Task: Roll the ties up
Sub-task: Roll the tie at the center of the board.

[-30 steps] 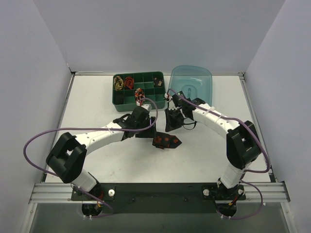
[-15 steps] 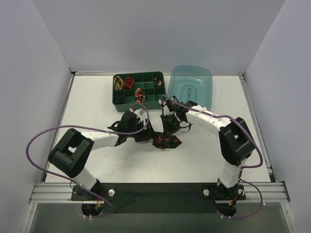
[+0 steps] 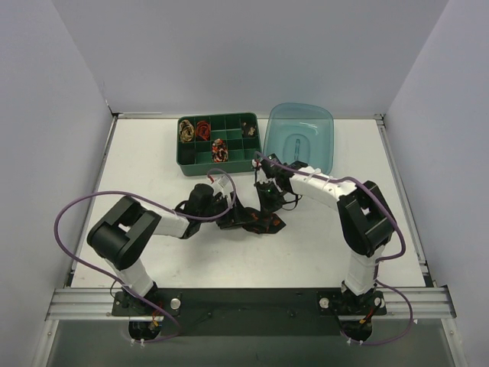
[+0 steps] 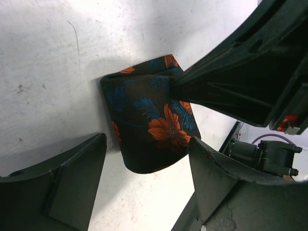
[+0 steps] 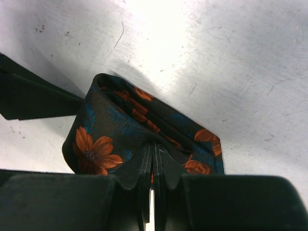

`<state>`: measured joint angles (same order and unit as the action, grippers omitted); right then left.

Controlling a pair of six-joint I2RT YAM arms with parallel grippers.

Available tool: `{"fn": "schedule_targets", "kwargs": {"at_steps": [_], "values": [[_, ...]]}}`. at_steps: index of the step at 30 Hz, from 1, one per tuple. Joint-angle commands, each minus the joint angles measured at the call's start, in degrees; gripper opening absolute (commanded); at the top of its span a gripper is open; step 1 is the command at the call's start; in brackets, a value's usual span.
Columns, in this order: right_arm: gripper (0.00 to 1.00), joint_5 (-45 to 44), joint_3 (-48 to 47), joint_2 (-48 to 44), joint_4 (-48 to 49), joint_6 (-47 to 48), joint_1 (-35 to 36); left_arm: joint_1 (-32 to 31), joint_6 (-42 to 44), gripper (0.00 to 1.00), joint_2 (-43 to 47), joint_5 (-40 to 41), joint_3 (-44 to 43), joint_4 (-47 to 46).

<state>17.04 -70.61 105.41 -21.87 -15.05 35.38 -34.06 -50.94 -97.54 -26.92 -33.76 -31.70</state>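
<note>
Top view is giving the layout the wrist cams are missing: green divider tray sitting at the back of the white table; gold-black coil and red coil lying in its back-left compartments; a dark-and-red coil lying in a compartment nearer the front; clear blue tub sitting just right of the tray; black floral tie lying on the table in front of the tray, between the two arms.

Wrist cams are giving what the top view is blurring: orange flowers and teal leaves on black, with the tie lying folded into a short flat bundle, not a coil.

Left gripper is standing spread wide; its fingers are flanking the tie's near end, one each side; contact with the fabric is not clear. Right gripper is pressed together, pinching a fold of the tie between its fingers; the left wrist cam is showing it coming in from upper right and meeting the bundle's far edge.

Left arm is lying low, forearm running right across the table to the tie; right arm is bending with elbow out right, wrist angling down and left onto the tie.
</note>
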Motion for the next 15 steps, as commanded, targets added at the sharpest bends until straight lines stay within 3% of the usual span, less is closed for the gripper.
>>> {"fn": "schedule_targets", "kwargs": {"at_steps": [1,15], "values": [[0.0,-1.5,0.0,-0.6,-1.3,-0.9,-0.6,-1.8,-2.6,0.79,-1.1,-1.6,0.5,-6.1],[0.01,1.4,0.6,-8.9,-1.6,-4.3,-3.2,-3.9,-6.5,0.75,-3.5,1.7,1.9,-13.0]]}}
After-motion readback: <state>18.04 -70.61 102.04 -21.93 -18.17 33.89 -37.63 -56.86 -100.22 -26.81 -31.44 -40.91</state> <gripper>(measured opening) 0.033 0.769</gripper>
